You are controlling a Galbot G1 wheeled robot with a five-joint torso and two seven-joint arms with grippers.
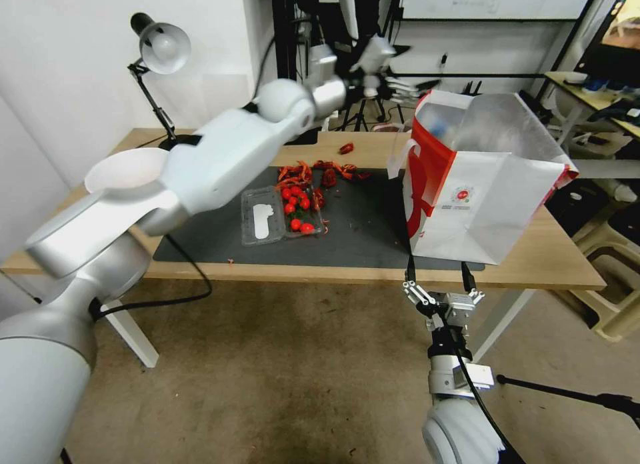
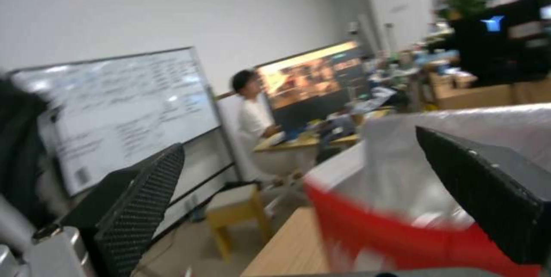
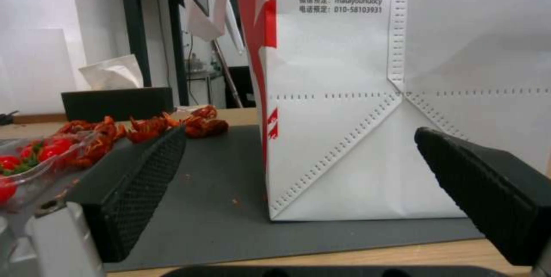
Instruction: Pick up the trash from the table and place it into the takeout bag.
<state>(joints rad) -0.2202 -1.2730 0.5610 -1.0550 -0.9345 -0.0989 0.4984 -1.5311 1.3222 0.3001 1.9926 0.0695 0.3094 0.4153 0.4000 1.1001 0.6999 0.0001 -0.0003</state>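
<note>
Light-wood table [image 1: 567, 264] on white legs carried one dark grey mat [image 1: 360, 231], one takeout bag [image 1: 487, 204] at about three o'clock on the mat, and one clear plastic tray [image 1: 280, 214] near the middle. The tray held a cluster of small red tomatoes, too bunched to count. Red shell scraps [image 1: 320, 171] lay scattered at twelve o'clock from the tray, with one stray piece [image 1: 346, 148] on bare wood beyond. The bag stood upright, mouth open, its foil lining showing; its contents were hard to make out. The left gripper [image 1: 380, 67] hung above the table's far edge, beside the bag's rim, blurred, its fingers [image 2: 143, 208] wide apart and empty. The right gripper [image 1: 443, 297] sat low over the near table edge, spread wide, holding nothing.
</note>
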